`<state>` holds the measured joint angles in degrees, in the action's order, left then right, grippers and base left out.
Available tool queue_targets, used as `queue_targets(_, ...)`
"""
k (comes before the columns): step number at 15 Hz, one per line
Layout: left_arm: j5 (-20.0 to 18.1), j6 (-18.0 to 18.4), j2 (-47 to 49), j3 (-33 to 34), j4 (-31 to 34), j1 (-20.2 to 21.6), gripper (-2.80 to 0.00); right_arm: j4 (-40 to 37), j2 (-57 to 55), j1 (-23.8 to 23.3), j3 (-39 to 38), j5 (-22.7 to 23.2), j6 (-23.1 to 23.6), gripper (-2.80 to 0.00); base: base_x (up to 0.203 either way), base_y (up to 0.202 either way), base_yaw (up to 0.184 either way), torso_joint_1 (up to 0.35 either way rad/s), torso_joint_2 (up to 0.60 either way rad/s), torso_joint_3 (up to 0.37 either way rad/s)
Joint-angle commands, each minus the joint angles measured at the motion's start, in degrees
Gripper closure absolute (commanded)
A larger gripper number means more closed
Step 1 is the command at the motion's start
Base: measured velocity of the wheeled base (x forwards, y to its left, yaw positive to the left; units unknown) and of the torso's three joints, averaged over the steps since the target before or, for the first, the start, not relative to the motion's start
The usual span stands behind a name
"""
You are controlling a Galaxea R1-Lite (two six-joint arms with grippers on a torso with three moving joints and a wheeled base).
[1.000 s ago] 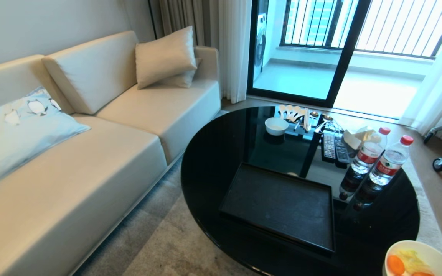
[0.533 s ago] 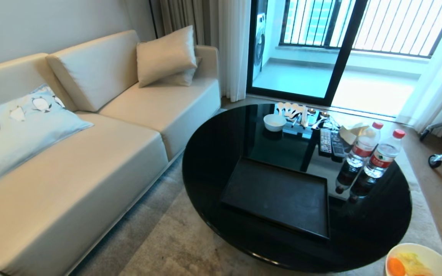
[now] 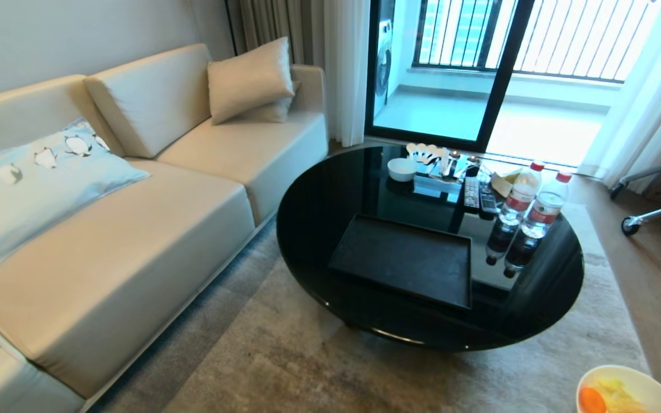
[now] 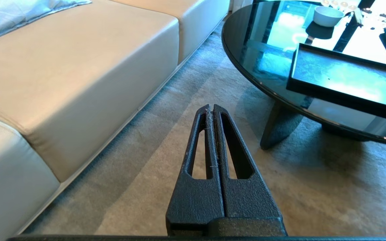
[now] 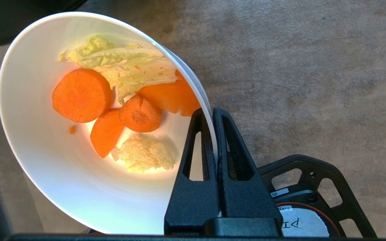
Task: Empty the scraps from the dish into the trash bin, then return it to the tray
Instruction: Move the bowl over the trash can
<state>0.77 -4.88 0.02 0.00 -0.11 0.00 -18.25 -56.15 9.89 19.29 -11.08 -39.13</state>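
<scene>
Head view: the dish (image 3: 623, 391) sits at the lower right corner of the frame, partly cut off, over carpet (image 3: 319, 361) and well apart from the table (image 3: 330, 218) at centre. The tray (image 3: 405, 261) lies bare on the table's near half, in the middle of the frame. A second white bowl (image 3: 402, 169), two bottles (image 3: 528, 198) and remotes (image 3: 477, 198) stand toward the upper centre-right; a sofa (image 3: 135, 218) fills the left.

Right wrist view: the right gripper (image 5: 213, 115) is clamped on the dish rim, one finger inside, one outside. The scraps (image 5: 122, 110), carrot slices and pale cabbage pieces, lie in the bowl, which is tilted but has spilled nothing.

Left wrist view: the left gripper (image 4: 211, 110) is closed and empty, hanging over carpet at lower centre.

Progress, as judged: the dish is lifted off the tray and carried clear of the table; the scraps are not yet dumped. No trash bin appears in any view. Remaining: reach the bin, tip out the scraps, return the dish to the tray.
</scene>
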Motion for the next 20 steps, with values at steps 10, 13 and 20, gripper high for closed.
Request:
queue_targets(10,0.02,-0.05,-0.02,0.0,-0.07,0.0,0.0,-0.56,1.6,-0.04,0.49,-0.17,-0.07,0.0,-0.02,0.0,-0.001,0.0,0.0,0.0)
queue_targets(13,0.02,-0.05,-0.02,0.0,-0.07,0.0,0.0,-0.55,2.01,0.04,0.73,-0.17,-0.24,0.0,0.0,0.0,0.0,0.0,0.0,0.0)
queue_targets(20,0.02,-0.05,-0.02,0.0,-0.03,0.0,0.0,-0.03,1.39,-0.04,0.4,0.01,-0.33,0.0,0.0,0.0,0.0,0.0,0.0,0.0)
